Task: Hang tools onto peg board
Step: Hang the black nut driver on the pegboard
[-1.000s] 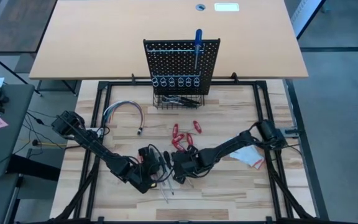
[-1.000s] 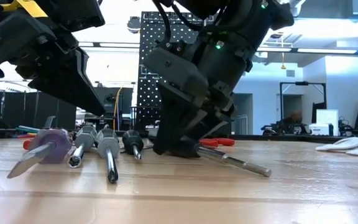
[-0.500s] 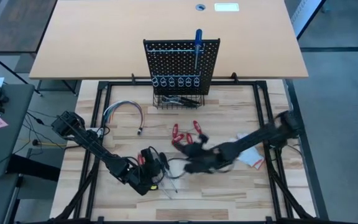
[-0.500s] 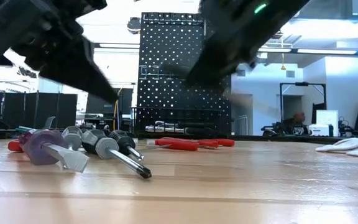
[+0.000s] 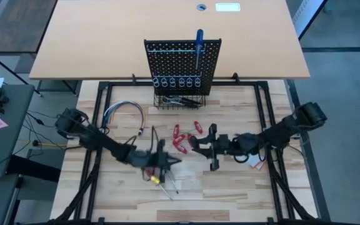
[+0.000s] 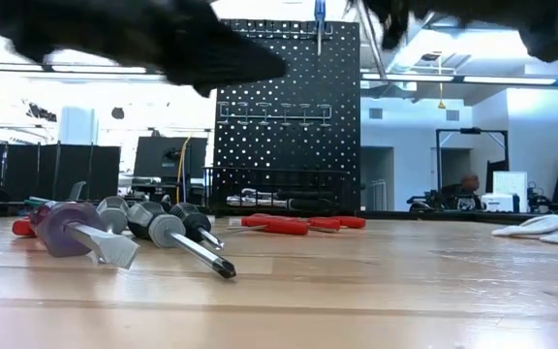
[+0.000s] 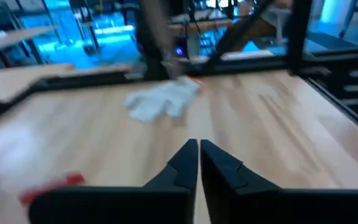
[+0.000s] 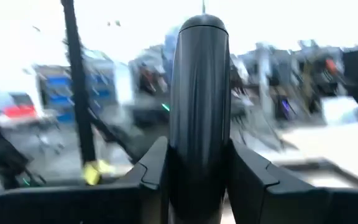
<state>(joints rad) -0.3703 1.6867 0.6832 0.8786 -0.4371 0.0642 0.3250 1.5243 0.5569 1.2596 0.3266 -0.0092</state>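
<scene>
The black peg board [image 5: 182,65] stands at the table's far edge, with a blue-handled screwdriver [image 5: 199,45] hanging on it; the board also shows in the low view [image 6: 284,107]. My right gripper [image 5: 212,148] is up off the table right of centre, shut on a black-handled screwdriver [image 8: 199,81]. My left gripper [image 5: 167,159] is shut and empty, up in the air left of centre [image 7: 198,163]. Several screwdrivers [image 6: 134,228] lie flat on the table below it. Red-handled tools [image 5: 183,137] lie flat between the grippers and the board. My right gripper pinches the screwdriver's thick black handle [image 8: 199,134] between its two fingers [image 8: 157,165], one on each side. The handle runs on past the fingertips, along the fingers. The screwdriver is lifted clear of the table.
A white glove [image 5: 253,160] lies under my right arm, near the table's right side. A bundle of coloured wires [image 5: 124,112] lies at the far left. A black wire basket [image 5: 179,101] with tools sits at the board's foot. The near right of the tabletop is bare wood.
My right gripper has lifted the black-handled screwdriver off the table and carried it up and toward the right edge. My left gripper has risen and moved right. The screwdrivers left on the table have been turned about and now lie at a slant.
</scene>
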